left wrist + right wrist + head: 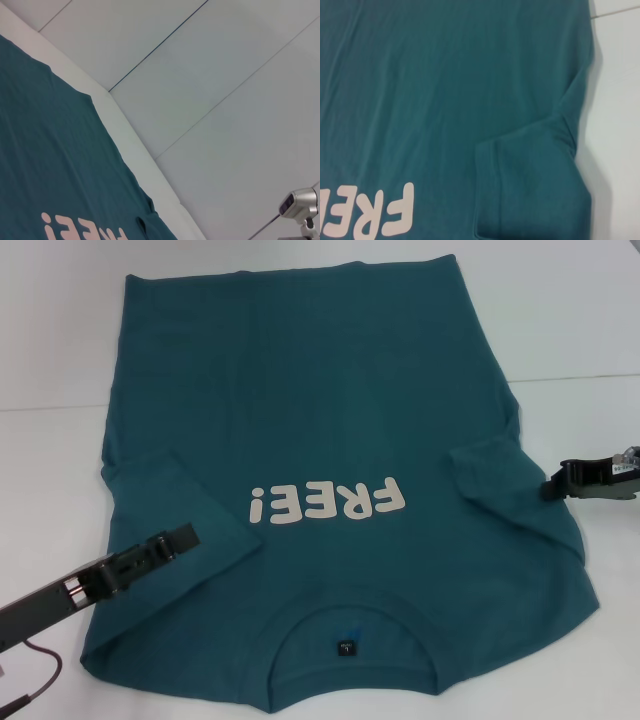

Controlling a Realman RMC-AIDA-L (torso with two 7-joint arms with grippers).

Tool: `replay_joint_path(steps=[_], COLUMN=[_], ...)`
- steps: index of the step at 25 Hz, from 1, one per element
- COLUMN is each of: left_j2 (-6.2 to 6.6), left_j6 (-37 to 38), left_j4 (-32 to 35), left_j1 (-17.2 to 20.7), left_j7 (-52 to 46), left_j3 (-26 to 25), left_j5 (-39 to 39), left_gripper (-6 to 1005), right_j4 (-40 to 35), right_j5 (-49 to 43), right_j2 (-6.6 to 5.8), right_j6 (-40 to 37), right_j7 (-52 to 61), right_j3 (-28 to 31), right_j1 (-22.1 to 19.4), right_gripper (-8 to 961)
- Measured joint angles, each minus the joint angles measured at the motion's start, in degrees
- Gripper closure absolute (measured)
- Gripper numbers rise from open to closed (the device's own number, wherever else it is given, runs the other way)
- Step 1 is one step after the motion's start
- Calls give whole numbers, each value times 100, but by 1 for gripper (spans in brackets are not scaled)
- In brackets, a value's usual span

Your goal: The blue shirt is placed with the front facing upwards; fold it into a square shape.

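The large dark teal-blue cotton T-shirt (340, 440) lies flat on the white table (60, 340), front side up, with its round collar (350, 625) at the near edge toward the robot and its hem at the far end. The cream "FREE!" lettering (328, 502) runs across the chest and reads upside down from the head camera. A small dark neck label (345, 647) sits inside the collar opening. Both short sleeves are already folded inward onto the body of the shirt: the sleeve on the robot's left (175, 505) lies as a slanted flap over the chest beside the lettering, and the sleeve on the robot's right (490, 475) forms a shorter flap whose hemmed edge shows clearly in the right wrist view.

The left gripper (180, 538) reaches in from the near left corner, its dark tip over the folded left sleeve; whether it touches the cloth cannot be judged from this angle, and the stance of its jaws cannot be told either. The right gripper (556, 485) comes in from the right edge, its black tip at the outer side of the shirt just beside the folded right sleeve; its jaws are likewise too poorly seen to call wide or narrow.

The left wrist view shows the shirt's far portion, the table edge and pale wall panels (225, 100) beyond.
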Motion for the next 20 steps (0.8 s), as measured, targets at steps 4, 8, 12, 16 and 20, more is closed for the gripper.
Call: replay_joint_path(steps=[4,8,12,16,20], left_j2=[2,6,8,9,9], left_j6=[0,0,0,0,0], left_j4=[0,0,0,0,0], left_j1=[-4,15,22,22,21], left_j7=[-3,-7,1,5,7], left_j3=[0,1,0,1,-16], left_j5=[0,0,0,0,0], left_gripper=[122,122,122,122,122], right_j4=[-75,-433,-886,-1077,-1100], right_j5=[-2,-6,9,-3,-15], right_j2=[0,2,49,80,134], right_j6=[-74,-357,-738,-1128,-1437], right_j7=[43,179,297,357,340], right_j3=[-5,21,23,-5,-38], right_j1=[-14,-123,-239,-265,-220], right_gripper=[925,923,920,918,916])
